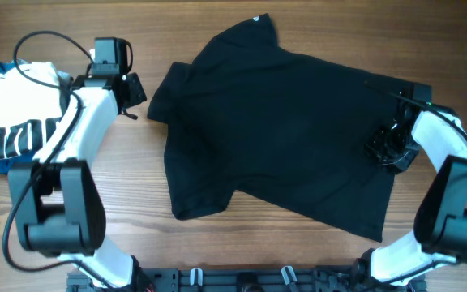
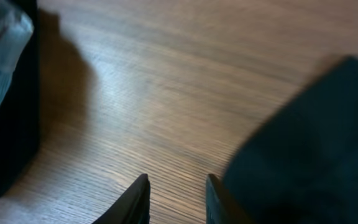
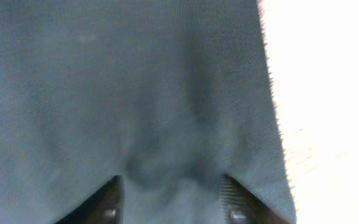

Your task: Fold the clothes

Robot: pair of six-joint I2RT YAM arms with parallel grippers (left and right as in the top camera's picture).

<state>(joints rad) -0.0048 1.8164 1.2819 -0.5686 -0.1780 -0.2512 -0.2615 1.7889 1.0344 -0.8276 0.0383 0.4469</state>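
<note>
Position: the shirt (image 1: pixel 282 122) is lying spread and somewhat crooked across the middle of the table (image 1: pixel 242 259), mostly flat with slight rumpling.

Right gripper (image 3: pixel 171 202): it is sitting over the shirt just inside its right edge. Its jaws are standing wide, and cloth is puckering between the fingertips, but no pinch can be confirmed.

Left gripper (image 2: pixel 176 202): it is hovering over bare wood just beside the shirt's left corner, jaws partly open and empty.

A striped garment (image 1: pixel 14 134) is lying well apart at the far left.

Assessment: the fabric is appearing light, soft and limp, likely sagging and dragging rather than holding shape. Holds are best taken at edges and corners, both sides lifting together.
</note>
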